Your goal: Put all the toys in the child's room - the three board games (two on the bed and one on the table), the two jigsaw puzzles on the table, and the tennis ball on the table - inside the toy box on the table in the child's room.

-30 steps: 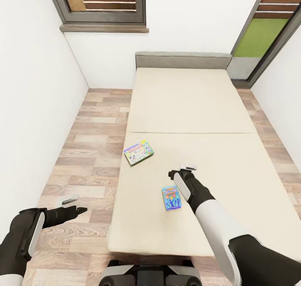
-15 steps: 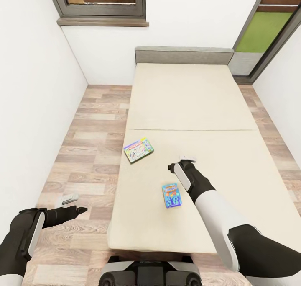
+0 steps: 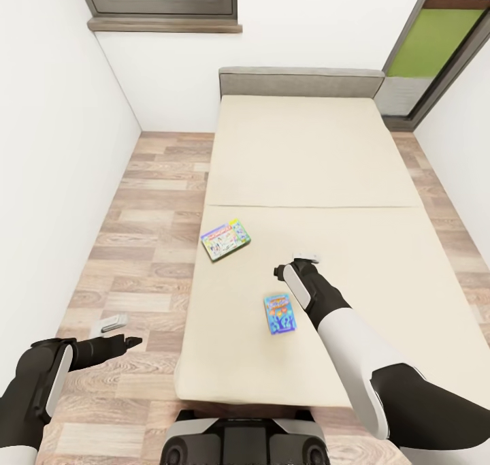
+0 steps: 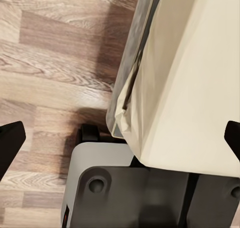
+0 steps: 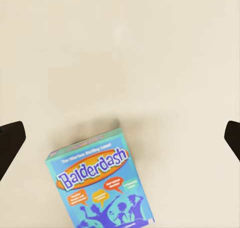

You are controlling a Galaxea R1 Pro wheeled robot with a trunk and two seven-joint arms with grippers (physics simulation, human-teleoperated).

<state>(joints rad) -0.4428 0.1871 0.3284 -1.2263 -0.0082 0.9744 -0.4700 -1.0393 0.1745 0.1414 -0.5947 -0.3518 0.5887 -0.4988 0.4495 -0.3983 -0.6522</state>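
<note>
Two board games lie flat on the bed [image 3: 381, 247]: the blue Balderdash box [image 3: 280, 313] near its foot edge, just beside the spread-fingered, empty right gripper [image 3: 297, 263]; the green-pink box [image 3: 225, 239] by the bed's left edge; the left gripper [image 3: 121, 331], also spread wide, hangs over the wood floor [image 3: 136, 247].

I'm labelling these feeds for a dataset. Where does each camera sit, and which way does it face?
Head: high, looking down on the bed; both arms show.
Left wrist: on the left tool, facing floor, bed edge and the robot's base.
Right wrist: on the right tool, facing the blue board game.
Shared: that game and the bed.
</note>
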